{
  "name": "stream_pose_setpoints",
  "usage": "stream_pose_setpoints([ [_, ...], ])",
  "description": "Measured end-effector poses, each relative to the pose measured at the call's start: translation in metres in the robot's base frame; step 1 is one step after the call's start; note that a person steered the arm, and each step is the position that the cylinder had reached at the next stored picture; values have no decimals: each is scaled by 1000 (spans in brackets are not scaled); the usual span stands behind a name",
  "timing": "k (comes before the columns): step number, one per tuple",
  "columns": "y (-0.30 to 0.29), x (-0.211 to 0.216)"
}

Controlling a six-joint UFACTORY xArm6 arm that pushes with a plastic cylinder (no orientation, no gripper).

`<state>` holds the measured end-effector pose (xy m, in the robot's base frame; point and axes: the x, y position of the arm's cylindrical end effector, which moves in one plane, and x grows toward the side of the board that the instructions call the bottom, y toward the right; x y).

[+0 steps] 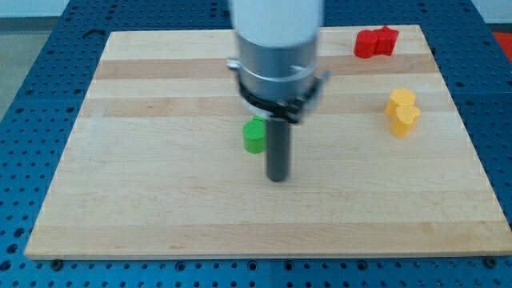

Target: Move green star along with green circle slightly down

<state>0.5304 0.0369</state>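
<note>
No claw on this rig, so nothing to open or hold: just the rod, with my tip [278,178] down on the wooden board [160,200]. Using the green block [254,136] as the landmark: my tip sits just to its right and a bit lower, close beside it but I can't tell whether they touch. That block reads as round, so probably the green circle; only part of it shows, because the arm's grey housing [276,68] covers almost everything directly above it. The green star shows only as a small bit just above the circle, the rest likely hidden under that housing, can't confirm. Far right of the green block are two yellow blocks [402,112] touching each other, and up at the top right two red blocks [376,42], also together; shapes unclear. Risks as I judge them: my tip is on the wrong side for a downward push, so moving now would knock the circle left or miss it. Getting above both greens means swinging round them, and clipping the circle on the way would split the pair. Pushing blind at a mostly hidden star could also send only one piece down.
</note>
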Motion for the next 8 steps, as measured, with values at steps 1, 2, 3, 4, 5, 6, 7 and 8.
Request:
stream_pose_setpoints([
  [1,49,-4],
  [2,48,-26],
  [3,42,-34],
  [4,28,-55],
  [5,24,-65],
  [6,24,-91],
  [7,23,-105],
  [8,23,-105],
])
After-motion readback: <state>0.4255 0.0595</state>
